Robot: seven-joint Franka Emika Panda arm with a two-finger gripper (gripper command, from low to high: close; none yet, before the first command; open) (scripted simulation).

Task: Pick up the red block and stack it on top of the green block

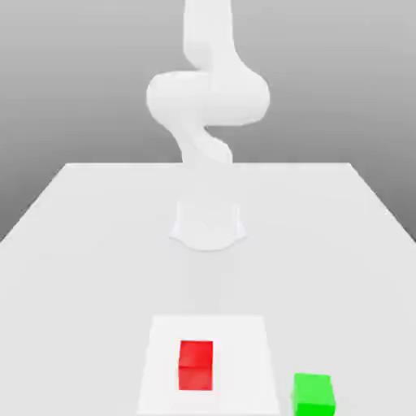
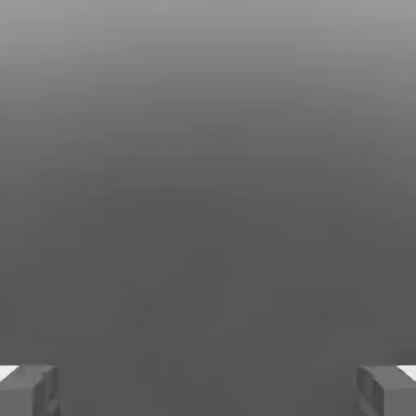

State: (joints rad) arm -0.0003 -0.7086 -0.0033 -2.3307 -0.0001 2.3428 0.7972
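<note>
White tabletop [image 1: 106,276] presents a red block [image 1: 196,366] near its green target [image 1: 314,396], gripper [image 2: 208,392] spread empty, ready for grasping.

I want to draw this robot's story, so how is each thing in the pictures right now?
Gripper: open, fingers wide apart, nothing between them.
Red block: sitting flat on the white square, not stacked.
Green block: beside the white square, on the exterior view's right, nothing on top.
White square: lying flat, red block on it.
Robot arm: raised, away from both blocks.
</note>
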